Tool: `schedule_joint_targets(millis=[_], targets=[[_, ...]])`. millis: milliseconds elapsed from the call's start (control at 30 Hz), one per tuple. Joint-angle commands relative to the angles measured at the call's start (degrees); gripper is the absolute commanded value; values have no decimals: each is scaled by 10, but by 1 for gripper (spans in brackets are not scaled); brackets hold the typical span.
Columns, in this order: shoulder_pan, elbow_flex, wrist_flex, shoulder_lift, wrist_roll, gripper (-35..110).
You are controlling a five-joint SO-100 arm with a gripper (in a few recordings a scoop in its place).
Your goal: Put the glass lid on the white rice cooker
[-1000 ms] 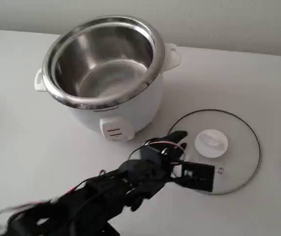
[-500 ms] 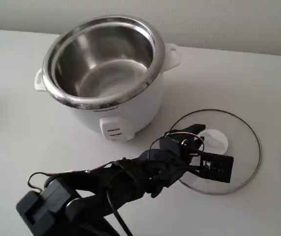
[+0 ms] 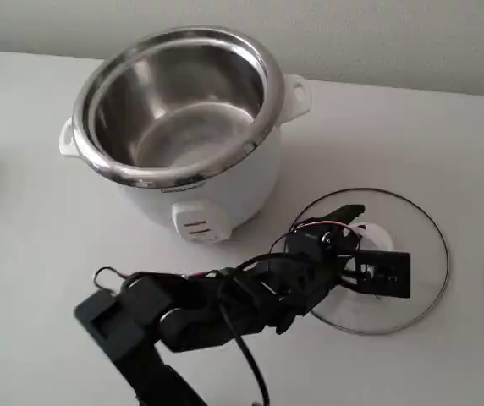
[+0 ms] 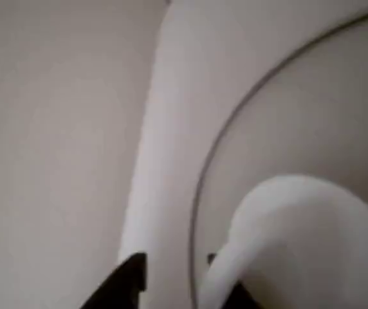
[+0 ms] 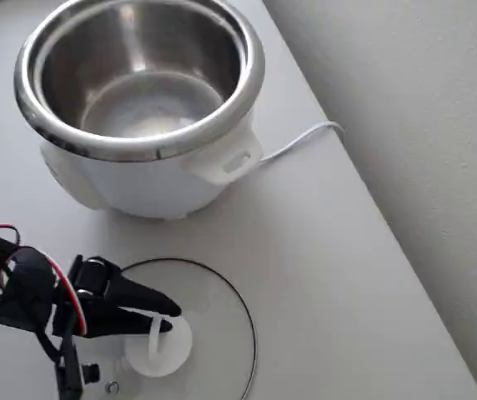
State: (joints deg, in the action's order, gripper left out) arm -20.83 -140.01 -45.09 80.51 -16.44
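In the fixed view the black arm (image 3: 200, 309) lay nearest the camera, reaching across the white table (image 3: 39, 254) to the glass lid (image 3: 411, 271), which lay flat just in front of the white rice cooker (image 3: 183, 127). The gripper (image 3: 362, 241) hung over the lid's white knob (image 5: 162, 346), its fingers spread either side and gripping nothing. The wrist view was blurred, the knob cut off at its edge. A white cord (image 5: 301, 140) trailed behind the open cooker. Since a second before, the gripper had advanced from the lid's near rim to the knob.
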Motion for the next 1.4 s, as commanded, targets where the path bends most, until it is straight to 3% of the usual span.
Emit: schedule_joint_targets(millis=[0, 67, 300, 533, 1033, 1167, 1367], targets=[[-12, 58, -25, -11, -4, 8], [-16, 60, -46, -16, -4, 0], [-19, 54, -58, 34, 51, 0], [-38, 47, 142, 246, 146, 0], [-46, 79, 240, 665, 143, 0], [10, 105, 317, 758, 148, 0], [210, 174, 450, 809, 124, 0]])
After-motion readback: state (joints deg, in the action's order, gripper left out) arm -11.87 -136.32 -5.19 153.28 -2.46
